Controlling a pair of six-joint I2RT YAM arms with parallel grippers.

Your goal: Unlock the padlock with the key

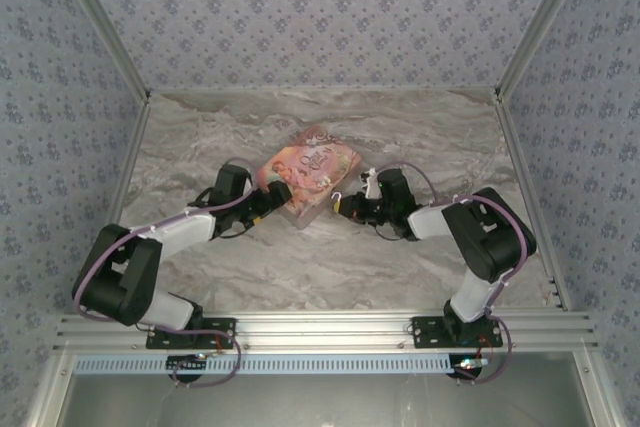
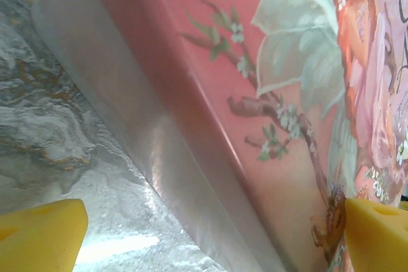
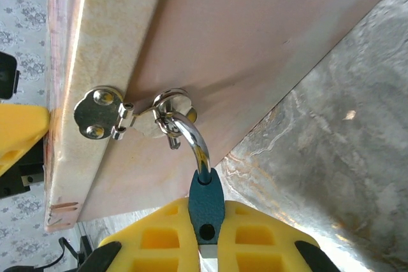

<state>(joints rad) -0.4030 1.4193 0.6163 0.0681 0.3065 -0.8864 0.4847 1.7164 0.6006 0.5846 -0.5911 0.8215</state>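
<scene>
Now, your right claw [image 3: 207,237] clenched on blue padlock [image 3: 206,203], shackle [image 3: 194,139] hooked through hasp [image 3: 105,114] of tin [image 3: 255,23]. Left claw [image 2: 209,237] released, straddling tin edge. Hold padlock steady, keyhole clear for key; avoid tugging hasp.

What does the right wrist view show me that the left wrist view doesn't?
Right wrist: the blue padlock pinched in the shut right gripper, its shackle hooked through the hasp ring. Left wrist: the illustrated lid, with the left gripper open, its yellow fingers straddling the lid's edge. Both: the pink tin and the marbled table.
</scene>
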